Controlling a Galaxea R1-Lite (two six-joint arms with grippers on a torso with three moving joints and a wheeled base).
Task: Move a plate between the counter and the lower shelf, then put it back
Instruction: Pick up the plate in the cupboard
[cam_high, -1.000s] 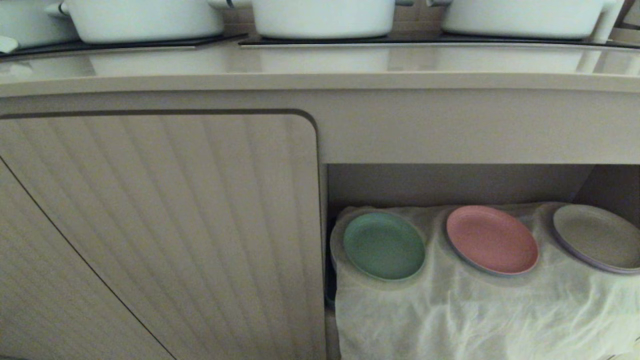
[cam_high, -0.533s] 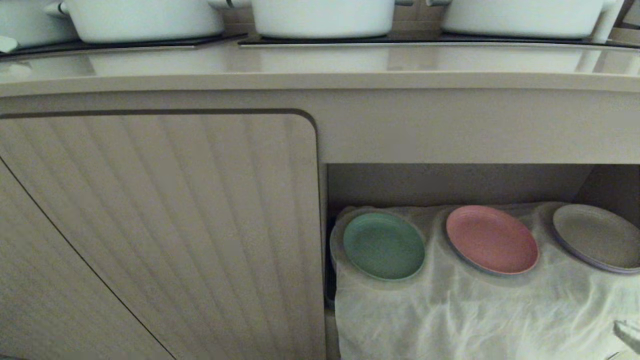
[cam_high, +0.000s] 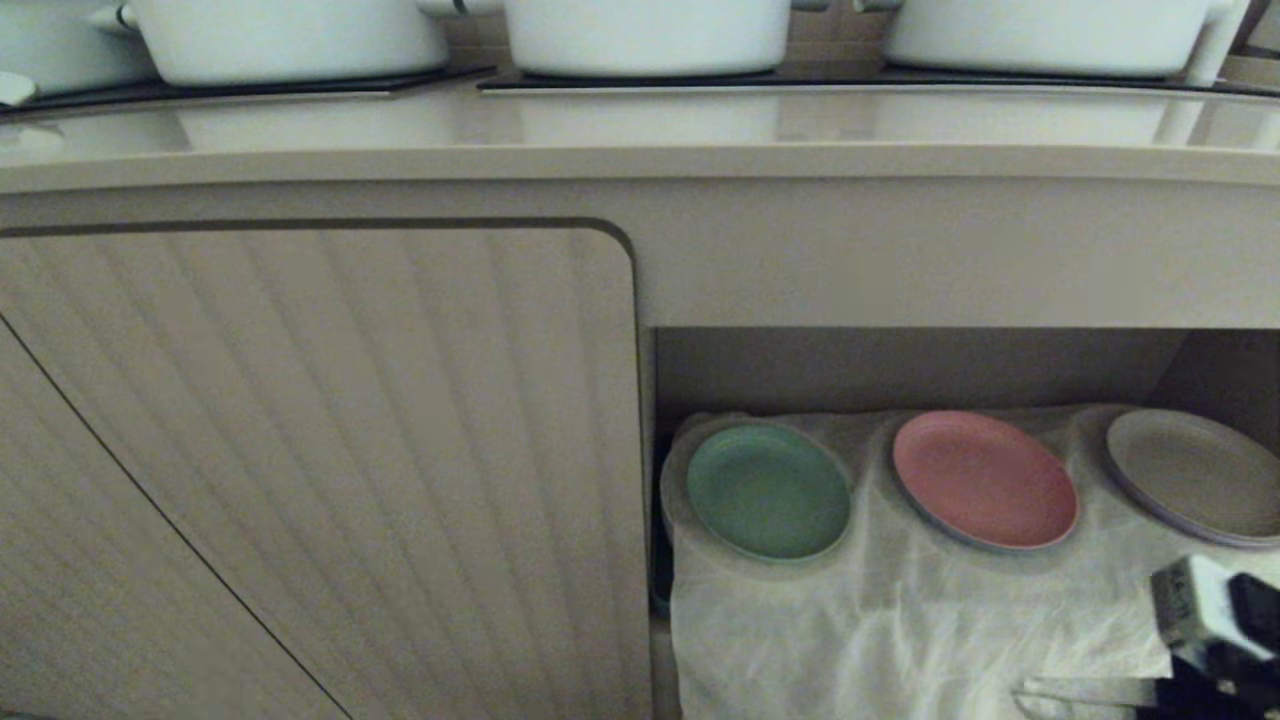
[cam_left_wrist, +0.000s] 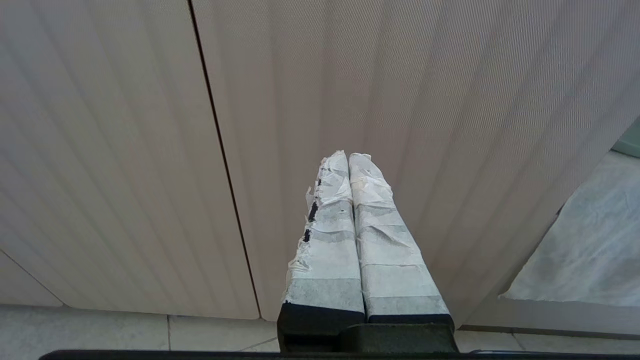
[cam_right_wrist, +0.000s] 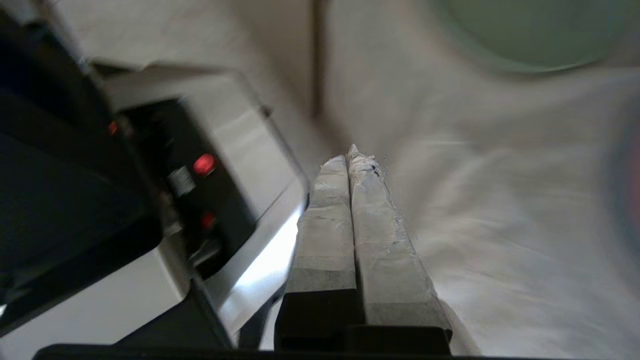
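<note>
The mint-green plate (cam_high: 768, 491) lies in the leftmost hollow of the white cloth lining the lower shelf (cam_high: 900, 620), under the pale beige counter (cam_high: 640, 135). My right gripper (cam_high: 1182, 598) shows at the bottom right of the head view, in front of the cloth and well to the right of the plate. In the right wrist view its taped fingers are pressed together with nothing between them (cam_right_wrist: 352, 155), and the plate (cam_right_wrist: 530, 30) lies far ahead. My left gripper (cam_left_wrist: 347, 157) is shut and empty, facing the ribbed cabinet door, outside the head view.
A pink plate (cam_high: 985, 480) and a grey plate (cam_high: 1190, 475) fill the other hollows. White pots (cam_high: 645, 35) stand on black cooktop panels (cam_high: 250, 88). The ribbed cabinet door (cam_high: 320, 450) closes the left. A black part of my body with red lights (cam_right_wrist: 200, 170) sits beside the right gripper.
My right gripper has moved from out of sight into the bottom right corner of the head view. The plates and the camera have not moved.
</note>
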